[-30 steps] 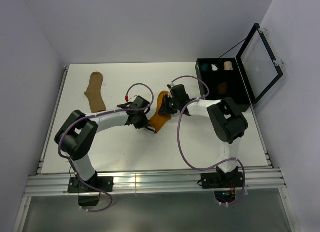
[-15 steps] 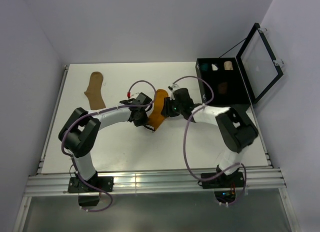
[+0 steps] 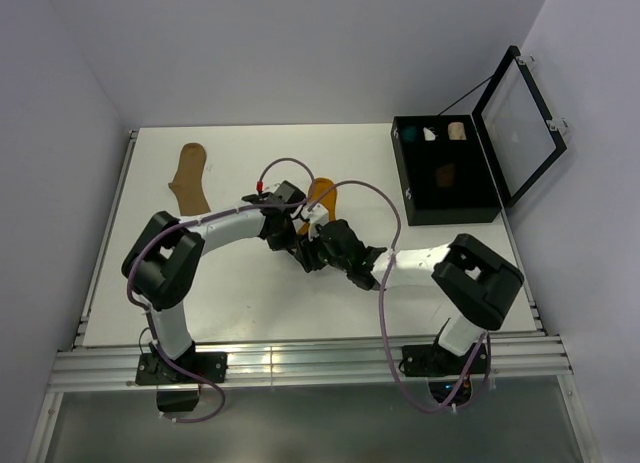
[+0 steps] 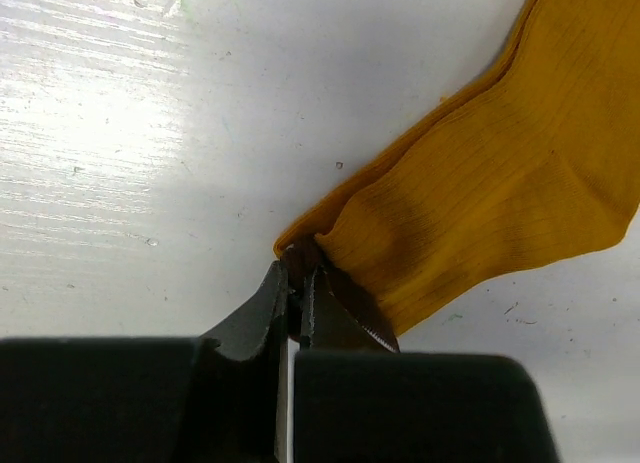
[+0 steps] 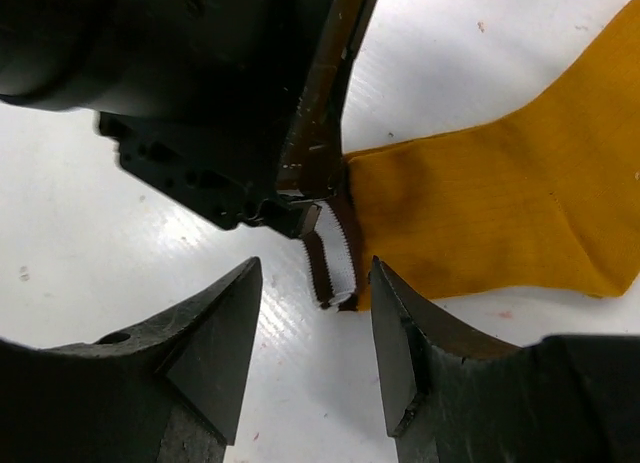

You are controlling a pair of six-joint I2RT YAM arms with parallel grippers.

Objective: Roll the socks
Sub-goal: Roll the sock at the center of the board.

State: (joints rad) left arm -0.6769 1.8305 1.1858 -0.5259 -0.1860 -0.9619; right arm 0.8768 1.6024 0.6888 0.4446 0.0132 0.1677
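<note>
Top view: mustard sock (image 3: 322,191) mostly under left arm (image 3: 230,226) & right arm (image 3: 345,248), cuff hidden. Both wrist cams: sock cut off at right edge. Dark item (image 3: 445,173) in box (image 3: 455,215) too small to ID.

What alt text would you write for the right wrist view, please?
The left gripper, shut, pinches the striped cuff of a mustard-orange sock lying on a white table. The right gripper, open, has one finger on each side of that cuff.
</note>
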